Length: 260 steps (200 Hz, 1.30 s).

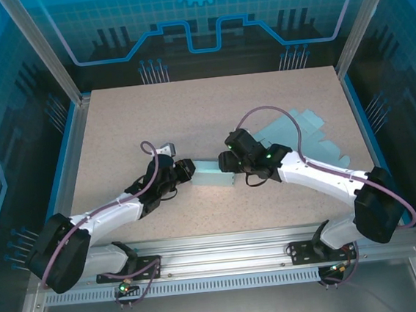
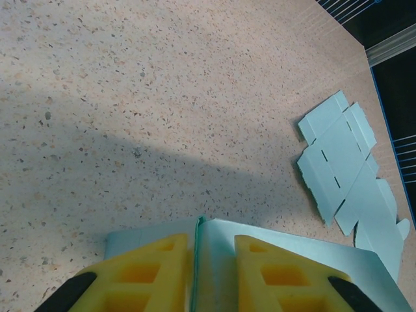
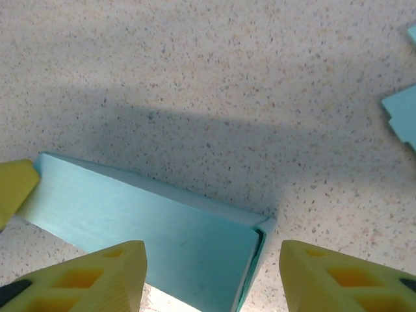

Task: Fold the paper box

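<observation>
Speckled tabletop (image 1: 131,126), L fingers (image 2: 149,273) pinching paper box (image 1: 213,174), R fingers (image 3: 97,273) released, blanks (image 1: 301,128) nearby

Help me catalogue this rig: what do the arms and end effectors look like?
Left arm and right arm: white links, black joints, looping purple cable, green lights. Left end effector and right end effector: yellow wedge fingers with cut-out holes.

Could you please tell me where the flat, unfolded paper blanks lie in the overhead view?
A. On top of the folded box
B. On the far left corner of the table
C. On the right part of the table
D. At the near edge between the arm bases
C: the flat blanks lie spread on the right part of the table, apart from the folded box near the middle.
</observation>
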Tool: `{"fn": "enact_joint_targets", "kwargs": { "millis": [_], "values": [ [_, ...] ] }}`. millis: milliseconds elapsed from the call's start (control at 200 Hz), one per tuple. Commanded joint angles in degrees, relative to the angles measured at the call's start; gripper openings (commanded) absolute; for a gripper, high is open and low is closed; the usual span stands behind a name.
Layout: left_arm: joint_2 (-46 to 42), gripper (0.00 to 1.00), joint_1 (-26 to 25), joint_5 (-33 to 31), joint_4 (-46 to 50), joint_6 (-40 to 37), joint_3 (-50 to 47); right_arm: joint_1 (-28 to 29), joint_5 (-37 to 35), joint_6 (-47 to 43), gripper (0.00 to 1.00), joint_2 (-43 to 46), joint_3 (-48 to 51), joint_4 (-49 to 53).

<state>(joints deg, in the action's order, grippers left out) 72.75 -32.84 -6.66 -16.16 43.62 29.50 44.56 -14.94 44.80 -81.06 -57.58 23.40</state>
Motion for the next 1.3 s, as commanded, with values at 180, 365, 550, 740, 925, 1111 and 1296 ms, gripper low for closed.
{"fn": "enact_joint_targets", "kwargs": {
  "millis": [180, 365, 550, 740, 925, 1111, 1296],
  "values": [
    [1.7, 0.22, -0.8, -0.5, 9.2, 0.6, -4.6, -1.1, 6.0, 3.7, 0.46, -1.8, 10.6, -5.9],
    [0.7, 0.18, -0.8, -0.2, 9.6, 0.4, -6.7, -2.2, 7.0, 4.0, 0.38, -2.9, 13.8, -9.5],
    [0.3, 0.07, -0.7, 0.1, 8.0, 1.2, -8.7, -2.3, 8.5, 2.2, 0.34, -4.6, 15.1, -12.8],
    [-3.0, 0.1, -0.7, 0.3, 4.9, 1.8, -11.6, -0.3, 7.0, -0.9, 0.34, -3.8, 18.8, -17.4],
    [-10.0, 0.14, -0.8, 0.1, 7.0, 1.0, -12.8, 1.9, 4.8, -1.6, 0.34, -0.4, 21.3, -16.8],
    [-16.0, 0.17, -1.3, -0.4, 10.2, 1.5, -14.5, 4.6, 2.4, -1.2, 0.34, 1.2, 22.9, -14.5],
    [-18.6, 0.19, -2.3, -0.2, 10.9, 3.1, -16.4, 7.1, 0.4, 0.3, 0.35, 2.5, 24.2, -12.8]
  ]
}}
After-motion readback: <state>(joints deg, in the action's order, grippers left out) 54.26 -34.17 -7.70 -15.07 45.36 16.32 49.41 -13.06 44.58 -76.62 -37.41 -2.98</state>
